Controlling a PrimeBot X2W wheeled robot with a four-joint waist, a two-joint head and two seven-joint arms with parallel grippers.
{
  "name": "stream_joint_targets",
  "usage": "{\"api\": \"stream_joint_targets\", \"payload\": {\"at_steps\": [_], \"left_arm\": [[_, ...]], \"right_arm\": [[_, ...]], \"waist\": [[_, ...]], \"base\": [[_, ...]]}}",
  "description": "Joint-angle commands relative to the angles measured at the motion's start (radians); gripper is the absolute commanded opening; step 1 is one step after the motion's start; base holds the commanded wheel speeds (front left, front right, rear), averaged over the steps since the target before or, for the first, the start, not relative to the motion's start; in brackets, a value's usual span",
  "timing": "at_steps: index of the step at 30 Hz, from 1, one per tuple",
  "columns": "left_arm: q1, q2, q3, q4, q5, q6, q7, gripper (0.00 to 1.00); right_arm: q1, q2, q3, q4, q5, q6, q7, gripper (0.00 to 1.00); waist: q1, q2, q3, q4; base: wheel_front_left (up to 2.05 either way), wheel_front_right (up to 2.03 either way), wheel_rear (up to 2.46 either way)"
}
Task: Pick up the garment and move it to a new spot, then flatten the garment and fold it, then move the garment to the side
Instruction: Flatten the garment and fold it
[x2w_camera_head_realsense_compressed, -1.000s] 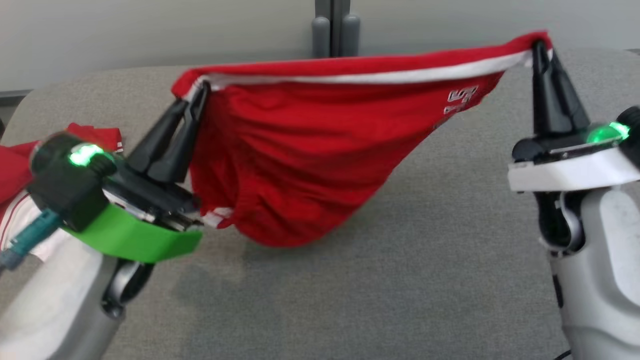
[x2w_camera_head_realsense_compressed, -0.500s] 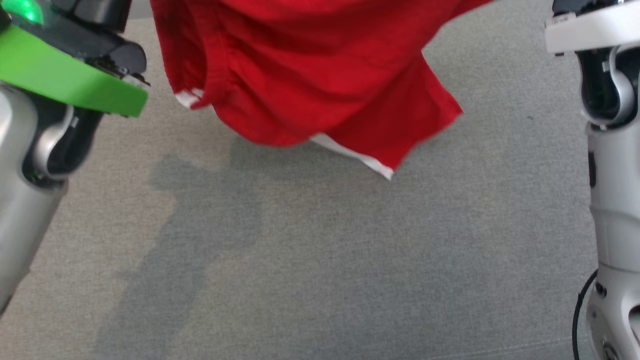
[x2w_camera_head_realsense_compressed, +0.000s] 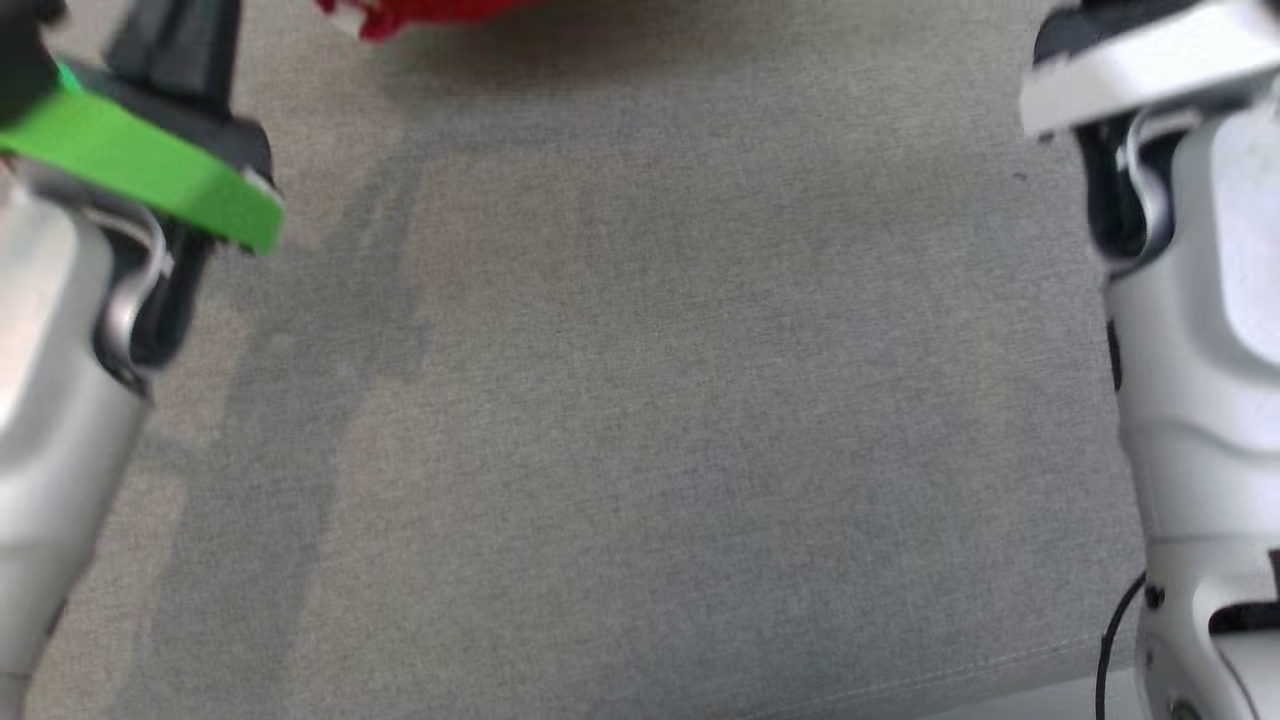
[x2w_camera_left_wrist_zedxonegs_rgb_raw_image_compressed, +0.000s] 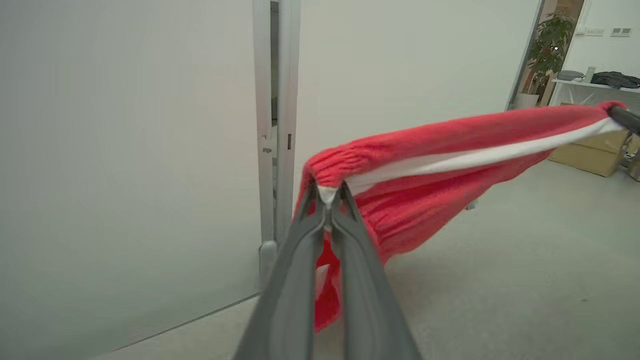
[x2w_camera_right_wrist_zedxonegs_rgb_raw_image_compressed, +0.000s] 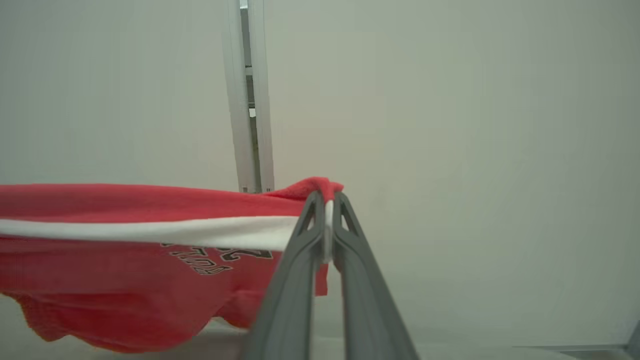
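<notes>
The left pincer (x2w_camera_left_wrist_zedxonegs_rgb_raw_image_compressed: 329, 192) and right pincer (x2w_camera_right_wrist_zedxonegs_rgb_raw_image_compressed: 327, 200), each clamped on one end of the red garment's (x2w_camera_left_wrist_zedxonegs_rgb_raw_image_compressed: 415, 210) white-striped edge, stretch it above the grey tabletop (x2w_camera_head_realsense_compressed: 640, 420), probably to spread it for laying flat.

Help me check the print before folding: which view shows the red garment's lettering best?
Right wrist view: the lettering faces the camera below the white band of the red garment. The left wrist view shows the gathered end in the left gripper; the head view, a red scrap.

Office-like room: white partition (x2w_camera_left_wrist_zedxonegs_rgb_raw_image_compressed: 125, 150), potted plant (x2w_camera_left_wrist_zedxonegs_rgb_raw_image_compressed: 547, 45), cardboard box (x2w_camera_left_wrist_zedxonegs_rgb_raw_image_compressed: 585, 152).
</notes>
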Motion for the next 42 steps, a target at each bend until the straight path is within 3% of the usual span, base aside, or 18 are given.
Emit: {"api": "stream_joint_targets", "payload": {"at_steps": [1,7,12,21,30,36,42], "left_arm": [[0.075,-0.001,0.006,0.026,-0.014,0.003,-0.009,0.0],[0.397,-0.084,0.094,0.067,-0.024,0.006,-0.009,0.0],[0.628,-0.177,0.181,0.085,-0.004,0.007,-0.009,0.0],[0.871,-0.271,0.251,0.097,0.085,0.007,-0.009,0.0],[1.02,-0.329,0.305,-0.002,0.207,0.007,-0.009,0.0],[0.964,-0.329,0.313,-0.101,0.26,0.007,-0.009,0.0],[0.837,-0.321,0.284,-0.158,0.276,0.004,-0.008,0.0]], "right_arm": [[0.078,-0.017,-0.019,0.016,0.019,-0.005,-0.008,0.0],[0.386,-0.025,0.017,0.073,0.084,-0.007,-0.012,0.0],[0.575,-0.022,0.036,0.043,0.137,-0.008,-0.013,0.0],[0.836,-0.003,0.007,-0.054,0.165,-0.007,-0.014,0.0],[1.026,0.007,-0.065,-0.193,0.197,-0.008,-0.014,0.0],[0.941,0.012,-0.04,-0.248,0.173,-0.007,-0.014,0.0],[0.747,0.011,-0.019,-0.203,0.127,-0.004,-0.013,0.0]], "waist": [[-0.0003,-0.0001,-0.049,0.008],[-0.0003,-0.0001,-0.111,0.014],[-0.0003,-0.0001,-0.167,0.016],[-0.0003,-0.0001,-0.261,0.051],[-0.0003,-0.0001,-0.295,0.093],[-0.0003,-0.0001,-0.228,0.103],[-0.0003,-0.0001,-0.132,0.146]], "base": [[0.0,0.0,0.0],[0.0,0.0,0.0],[0.0,0.0,0.0],[0.0,0.0,0.0],[0.0,0.0,0.0],[0.0,0.0,0.0],[0.0,0.0,0.0]]}}
